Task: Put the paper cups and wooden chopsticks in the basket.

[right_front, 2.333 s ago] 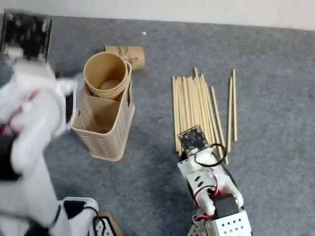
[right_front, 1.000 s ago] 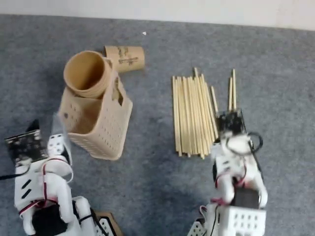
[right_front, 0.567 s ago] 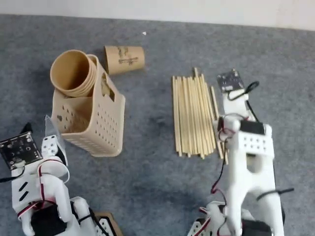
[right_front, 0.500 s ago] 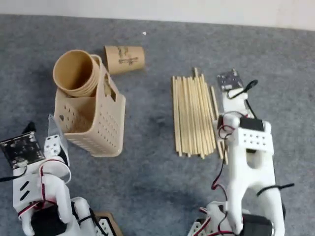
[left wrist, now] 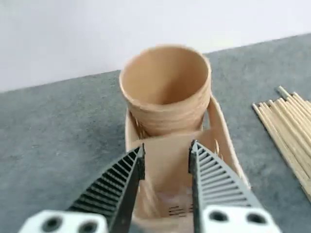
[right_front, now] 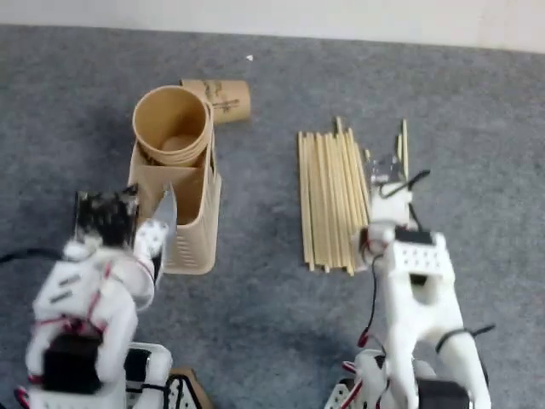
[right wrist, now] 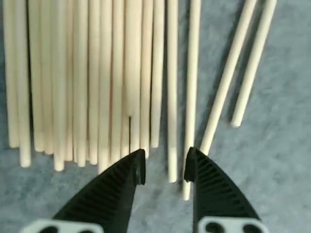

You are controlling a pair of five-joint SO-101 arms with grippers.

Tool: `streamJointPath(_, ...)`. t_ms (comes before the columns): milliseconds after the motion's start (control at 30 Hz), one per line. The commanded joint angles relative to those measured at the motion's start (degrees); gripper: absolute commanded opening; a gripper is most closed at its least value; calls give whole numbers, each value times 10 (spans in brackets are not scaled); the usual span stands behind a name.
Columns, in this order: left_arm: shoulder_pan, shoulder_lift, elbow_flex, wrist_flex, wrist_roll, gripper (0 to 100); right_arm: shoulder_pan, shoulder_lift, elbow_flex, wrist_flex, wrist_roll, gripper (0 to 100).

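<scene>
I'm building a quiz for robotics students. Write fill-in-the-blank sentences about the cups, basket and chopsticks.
The stack of brown paper cups stands ____ the beige perforated plastic basket.
A single brown paper cup lies on its ____ behind the basket.
The right gripper is ____ above the pale wooden chopsticks.
Missing: inside; side; open.

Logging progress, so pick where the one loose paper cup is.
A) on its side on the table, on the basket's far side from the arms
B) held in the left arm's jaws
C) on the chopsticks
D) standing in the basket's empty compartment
A: the loose paper cup lies on its side just beyond the basket, whose far compartment holds the stacked cups.
</scene>
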Motion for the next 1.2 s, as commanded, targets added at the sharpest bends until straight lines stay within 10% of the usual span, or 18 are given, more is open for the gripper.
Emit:
streamJointPath(0,1,150,-170,20,-5,181,-7,-122,74,-19,9,149)
streamJointPath(467,-27,508,-658,382,24,181,-9,-473,273,56,46,149)
streamJointPath(1167,-82,558,-436,334,-47,178,-21,-574,338,58,45,149)
